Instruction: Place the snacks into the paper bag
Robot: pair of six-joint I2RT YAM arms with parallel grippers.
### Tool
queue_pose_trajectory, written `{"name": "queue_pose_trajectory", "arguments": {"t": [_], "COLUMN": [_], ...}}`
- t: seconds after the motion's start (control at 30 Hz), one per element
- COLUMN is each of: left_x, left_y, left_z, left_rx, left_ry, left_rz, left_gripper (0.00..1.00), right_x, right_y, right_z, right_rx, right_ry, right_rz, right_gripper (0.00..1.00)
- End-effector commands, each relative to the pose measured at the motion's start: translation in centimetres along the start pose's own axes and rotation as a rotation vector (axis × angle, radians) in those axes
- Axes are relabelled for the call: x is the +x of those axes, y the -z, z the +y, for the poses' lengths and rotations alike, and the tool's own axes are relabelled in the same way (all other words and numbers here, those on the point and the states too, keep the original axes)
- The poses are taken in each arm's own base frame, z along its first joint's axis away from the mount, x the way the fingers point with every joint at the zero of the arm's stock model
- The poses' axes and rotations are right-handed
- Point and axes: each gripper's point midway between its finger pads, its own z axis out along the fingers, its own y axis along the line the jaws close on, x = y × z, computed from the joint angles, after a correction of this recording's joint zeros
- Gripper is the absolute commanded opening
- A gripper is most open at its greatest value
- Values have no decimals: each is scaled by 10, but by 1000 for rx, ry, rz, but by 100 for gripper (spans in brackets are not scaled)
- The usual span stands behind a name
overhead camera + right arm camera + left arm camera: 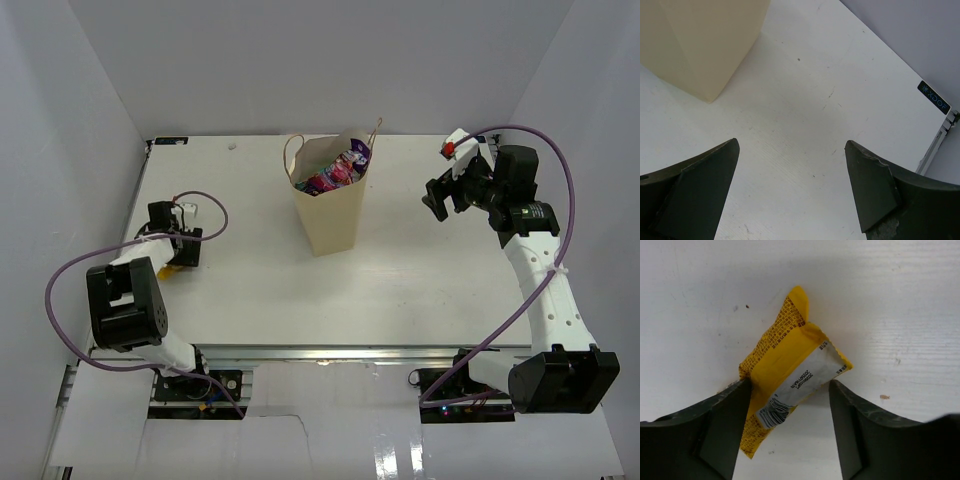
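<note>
A yellow snack packet point(785, 372) with a white barcode strip lies flat and askew on the white table. My left gripper point(790, 383) is low over it, open, its jaws on either side of the packet's lower half. The left finger point(725, 425) covers the packet's edge and the right finger point(860, 430) is clear of it. From above only a yellow corner point(172, 268) shows under the left gripper point(170, 250). The tan paper bag point(335, 215) stands upright at the back middle, with magenta and purple snacks point(335, 170) inside. My right gripper point(440, 197) hangs open and empty to the bag's right.
In the right wrist view, the paper bag's corner point(710, 45) is at the upper left, and the table's far edge point(940, 137) runs down the right, against grey walls. Purple cables loop off both arms.
</note>
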Motion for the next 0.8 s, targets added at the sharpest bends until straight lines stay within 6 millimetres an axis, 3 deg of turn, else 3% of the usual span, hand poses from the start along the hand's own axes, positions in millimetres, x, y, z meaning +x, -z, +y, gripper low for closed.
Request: {"name": "queue_pose_trajectory", "arguments": {"t": [0.0, 0.03, 0.17, 0.27, 0.33, 0.4, 0.57, 0.63, 0.73, 0.77], "left_x": [-12, -19, -43, -73, -97, -127, -175, -194, -231, -238], "left_y": [-5, -4, 12, 40, 71, 114, 215, 257, 338, 354], "left_z": [-6, -5, -9, -24, -32, -49, -94, -106, -121, -125], "left_rx": [69, 76, 126, 229, 296, 418, 803, 900, 1003, 1036], "left_ry": [27, 32, 64, 107, 149, 196, 290, 281, 206, 224], "left_rz": [-38, -53, -124, -235, -339, -480, -659, -732, -942, -960], "left_gripper": [71, 67, 29, 15, 4, 0, 0, 0, 0, 0], "right_x": [-27, -26, -23, -22, -22, -21, -19, -18, -17, -16], "right_y": [8, 9, 8, 7, 6, 6, 3, 3, 3, 3], "right_z": [-9, -9, -8, -7, -8, -7, -5, -2, -1, 0], "right_rx": [25, 27, 19, 14, 13, 10, -8, -18, -22, -25], "right_ry": [20, 18, 11, 6, 6, 2, -8, -17, -24, -27], "right_rz": [-69, -67, -64, -63, -64, -63, -60, -61, -60, -59], "right_gripper": [92, 92, 92, 92, 92, 92, 92, 92, 92, 92]}}
